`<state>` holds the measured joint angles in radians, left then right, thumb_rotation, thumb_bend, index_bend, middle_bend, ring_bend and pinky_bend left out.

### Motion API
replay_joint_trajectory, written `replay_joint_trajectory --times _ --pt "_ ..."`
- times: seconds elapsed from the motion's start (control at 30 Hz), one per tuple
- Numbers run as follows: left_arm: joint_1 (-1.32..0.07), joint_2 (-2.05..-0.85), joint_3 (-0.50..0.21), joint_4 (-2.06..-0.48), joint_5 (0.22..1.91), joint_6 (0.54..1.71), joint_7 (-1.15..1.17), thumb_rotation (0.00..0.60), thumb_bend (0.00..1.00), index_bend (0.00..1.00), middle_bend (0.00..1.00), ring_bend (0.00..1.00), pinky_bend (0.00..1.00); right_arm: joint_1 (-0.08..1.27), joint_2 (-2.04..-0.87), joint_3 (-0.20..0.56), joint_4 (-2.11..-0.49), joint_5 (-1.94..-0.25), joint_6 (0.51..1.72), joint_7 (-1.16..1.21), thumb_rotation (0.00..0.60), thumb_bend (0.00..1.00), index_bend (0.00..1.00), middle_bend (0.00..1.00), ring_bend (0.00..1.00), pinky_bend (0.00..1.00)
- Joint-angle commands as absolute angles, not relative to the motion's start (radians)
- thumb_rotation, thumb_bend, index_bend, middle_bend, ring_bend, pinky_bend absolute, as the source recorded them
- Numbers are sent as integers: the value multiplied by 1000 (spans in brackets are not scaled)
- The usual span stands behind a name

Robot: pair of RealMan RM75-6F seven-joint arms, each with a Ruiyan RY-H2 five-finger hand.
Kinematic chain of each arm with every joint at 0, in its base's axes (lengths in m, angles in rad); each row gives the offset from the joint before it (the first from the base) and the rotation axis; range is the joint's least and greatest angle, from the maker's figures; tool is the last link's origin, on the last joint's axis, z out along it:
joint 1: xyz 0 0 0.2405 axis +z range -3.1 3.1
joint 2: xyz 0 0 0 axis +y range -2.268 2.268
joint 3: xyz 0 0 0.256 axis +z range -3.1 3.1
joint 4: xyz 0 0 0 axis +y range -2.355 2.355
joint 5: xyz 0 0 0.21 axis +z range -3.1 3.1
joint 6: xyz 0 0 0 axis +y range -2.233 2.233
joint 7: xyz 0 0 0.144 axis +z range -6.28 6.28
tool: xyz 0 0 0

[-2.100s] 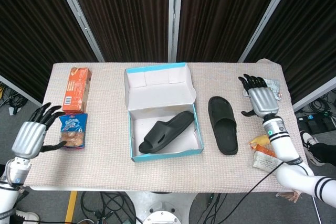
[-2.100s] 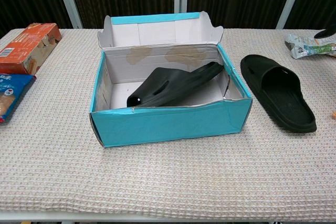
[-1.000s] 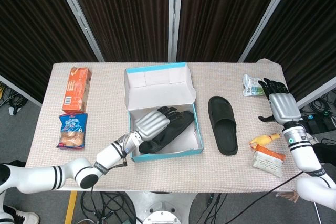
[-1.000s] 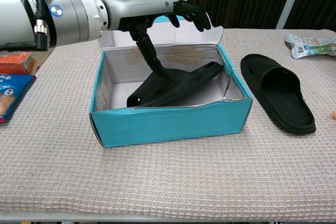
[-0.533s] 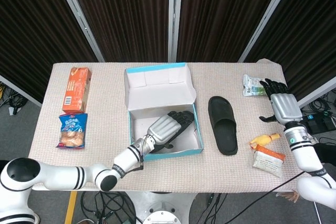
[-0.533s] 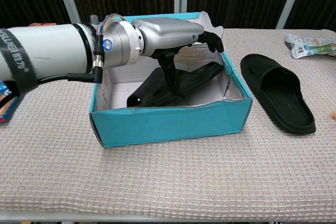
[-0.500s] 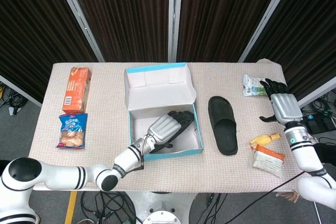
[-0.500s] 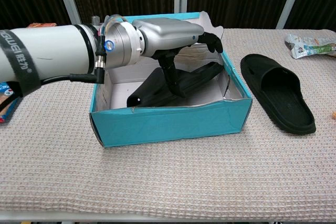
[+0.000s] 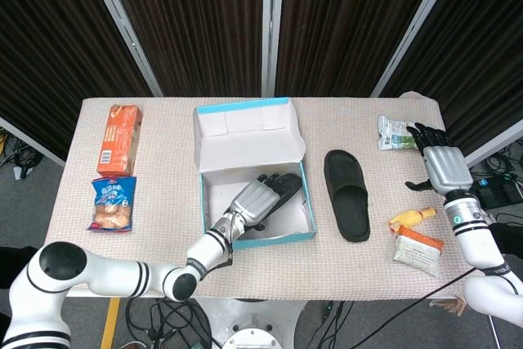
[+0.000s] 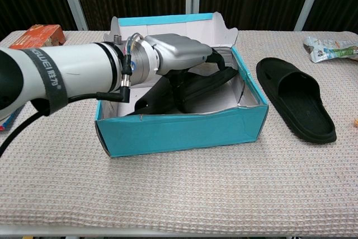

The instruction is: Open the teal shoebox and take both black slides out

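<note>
The teal shoebox [image 9: 303,190] [image 10: 179,130] stands open mid-table, its lid flap upright at the back. One black slide [image 10: 215,82] lies slanted inside it. My left hand [image 9: 260,197] [image 10: 173,60] is down in the box on top of that slide, fingers spread over its strap and thumb pointing down on the near side; a firm grip does not show. The second black slide [image 9: 346,194] [image 10: 296,104] lies on the table right of the box. My right hand [image 9: 442,165] hovers at the far right edge, fingers apart and holding nothing.
An orange carton [image 9: 120,138] and a blue snack bag [image 9: 113,203] lie at the left. A green-white packet [image 9: 395,132] [image 10: 330,48], a yellow toy [image 9: 411,218] and an orange packet [image 9: 417,249] lie at the right, near my right hand.
My left hand came in from the left edge, reached over the box and has sunk onto the slide inside. My right hand drew back slightly to the right edge.
</note>
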<state>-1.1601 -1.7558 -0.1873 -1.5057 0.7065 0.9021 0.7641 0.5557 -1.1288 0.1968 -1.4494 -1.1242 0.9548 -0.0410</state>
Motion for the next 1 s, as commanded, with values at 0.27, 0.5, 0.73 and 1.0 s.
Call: replay_joint_trajectory --times 0.27,0.5,0.73,1.0 --pt "-1189 -1785 -148 -1483 624 1000 919 600 16 171 53 42 185 552 -1123 199 -1457 -1128 953 -35 600 2 0 0 0 0" --pt "-1193 -1783 -149 -1491 583 996 936 600 29 213 135 108 216 549 -1122 199 -1459 -1132 954 -29 600 2 0 0 0 0" --pt "-1176 -1809 -146 -1449 651 1015 888 600 137 370 355 298 431 543 -1116 201 -1465 -1131 961 -28 600 2 0 0 0 0" --pt "-1120 -1782 -144 -1439 827 1026 734 600 350 576 619 548 675 538 -1111 203 -1470 -1130 964 -21 600 2 0 0 0 0"
